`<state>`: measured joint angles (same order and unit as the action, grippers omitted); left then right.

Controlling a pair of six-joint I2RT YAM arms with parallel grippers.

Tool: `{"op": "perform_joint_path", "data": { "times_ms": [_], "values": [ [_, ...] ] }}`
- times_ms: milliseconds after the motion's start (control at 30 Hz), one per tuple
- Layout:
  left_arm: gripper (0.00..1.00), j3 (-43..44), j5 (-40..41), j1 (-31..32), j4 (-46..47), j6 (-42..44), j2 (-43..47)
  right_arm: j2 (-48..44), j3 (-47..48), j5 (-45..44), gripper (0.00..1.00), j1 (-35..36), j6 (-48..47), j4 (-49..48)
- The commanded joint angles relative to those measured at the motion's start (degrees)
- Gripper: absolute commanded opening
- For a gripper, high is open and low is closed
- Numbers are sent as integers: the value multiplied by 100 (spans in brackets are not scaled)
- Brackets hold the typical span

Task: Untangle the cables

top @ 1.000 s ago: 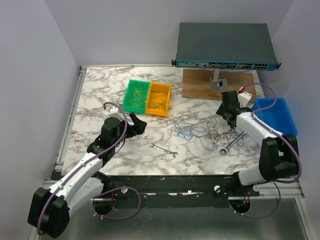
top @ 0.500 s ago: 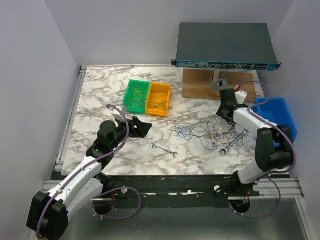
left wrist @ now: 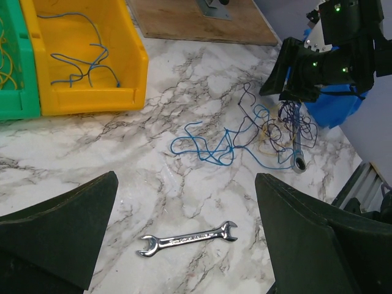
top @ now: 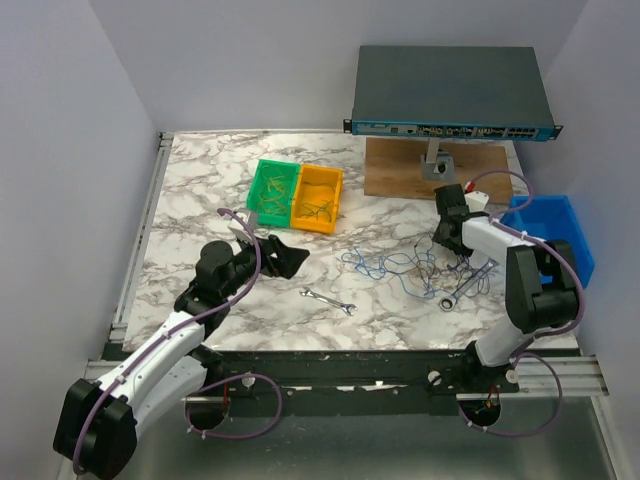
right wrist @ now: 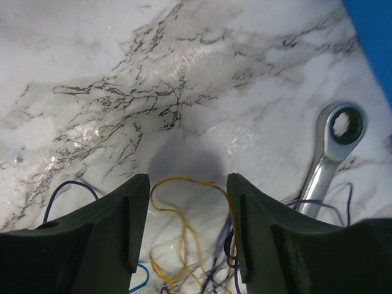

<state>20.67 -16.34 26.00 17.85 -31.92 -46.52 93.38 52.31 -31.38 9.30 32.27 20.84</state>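
**While Wires Lie Knotted, Right Pincer Lines Up on a Yellow Loop**

With the cables (top: 415,265) heaped in a loose clump on the right side of the marble desk (top: 200,190), near the blue bin (top: 555,225), the right pincer (right wrist: 188,184) hangs low over the clump's far side, jaws apart and clasping nothing. A yellow loop (right wrist: 211,182) arches across the gap between its fingers, with purple and blue strands crossing below it. The left pincer (left wrist: 184,184), spread wide and empty, hovers well apart toward the desk's middle, facing a long blue strand (left wrist: 202,147) that trails out of the tangle.

The step in hand appears to be singling out one wire. Doing it well likely means sinking until the fingertips reach the desk and closing on the yellow loop alone. A slow lift away from the heap should then let the crossing wires slip off rather than ride along. A ratchet wrench (right wrist: 331,147) lying against the clump could snag a strand, so pulling away from it seems wiser. The left pincer could pin the blue tail as an anchor.
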Motion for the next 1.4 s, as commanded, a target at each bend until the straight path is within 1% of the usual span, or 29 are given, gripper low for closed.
{"op": "perform_joint_path", "data": {
  "times_ms": [0,33,100,133,167,200,267,333,400,500,600,733,800,933,1133,1267,1367],
  "values": [
    [99,6,-202,32,202,101,-16,-2,-151,267,48,-16,26,-10],
    [99,7,-197,41,208,98,-22,-101,-188,356,35,-7,7,-54],
    [99,5,-231,52,242,98,-40,-354,-277,546,15,-7,-49,-130],
    [98,5,-282,56,289,98,-69,-470,-291,683,8,-7,-112,-148],
    [99,-3,-382,67,352,100,-91,-569,-268,814,6,-7,-229,-150],
    [99,-2,-509,87,457,106,-127,-644,-221,919,2,-7,-291,-88],
    [98,9,-753,200,649,156,-222,-826,-78,1079,2,8,-344,97],
    [99,65,-811,397,723,263,-337,-1101,7,1448,2,36,-414,194],
    [98,185,-766,681,717,418,-519,-1453,65,2112,3,46,-500,219],
    [99,508,-638,1111,500,694,-997,-1851,159,3287,3,53,-475,242],
    [99,1061,-318,1535,-11,982,-1648,-2186,336,3902,3,63,-371,368],
    [98,1826,25,1891,-852,1179,-2455,-2591,701,4219,1,77,-317,633],
    [97,2054,98,2029,-980,1166,-2628,-2720,967,4319,1,81,-294,790],
    [98,2232,-163,2144,-721,1058,-2749,-2816,1646,4584,1,76,-200,1097],
    [97,2665,-433,2181,-391,1096,-3152,-2633,3067,4704,1,80,-117,1554],
    [97,3077,-453,2179,-373,1095,-3647,-2456,3546,5026,1,81,43,1584],
    [93,3290,-661,2185,-117,937,-3986,-2388,3669,5243,1,79,191,1483]
  ]
}}
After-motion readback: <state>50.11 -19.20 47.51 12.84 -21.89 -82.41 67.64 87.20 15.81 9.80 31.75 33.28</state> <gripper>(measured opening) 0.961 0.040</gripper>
